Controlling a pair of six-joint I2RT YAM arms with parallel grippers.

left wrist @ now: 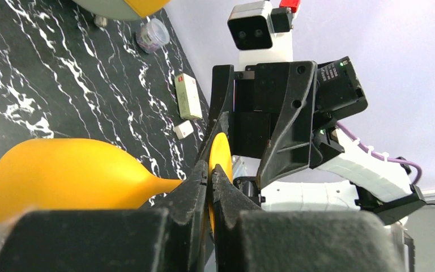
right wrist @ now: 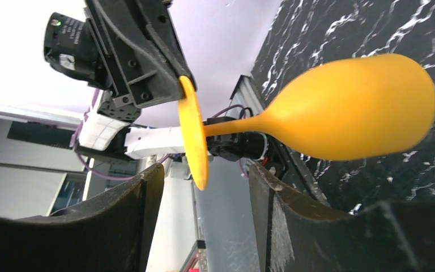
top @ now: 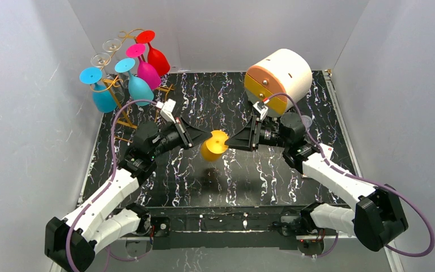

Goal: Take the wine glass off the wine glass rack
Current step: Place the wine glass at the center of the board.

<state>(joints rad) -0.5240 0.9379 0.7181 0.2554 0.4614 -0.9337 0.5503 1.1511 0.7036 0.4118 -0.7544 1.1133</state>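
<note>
Left hand [left wrist: 209, 173]: we see its fingers closed almost to touching, pinching the rim of the flat foot of the wine glass [top: 214, 146].
Right hand [right wrist: 204, 170]: we find it spread wide and gripping nothing. Its two fingers stand either side of the foot's free edge, apart from it.
Wine glass: orange-yellow, held upside down between the two hands, off the rack. The stem runs down from the foot to the bowl.
Wine glass rack [top: 113, 84]: a gold wire stand, behind the left hand on its outer side and well apart. We count blue, pink, red and clear glasses hanging foot-up on it.
Surface [top: 317, 113]: black with white veins, beneath both hands. The glass looks raised off it.
Drum [top: 280, 76]: cream and yellow, just beyond the right hand.
</note>
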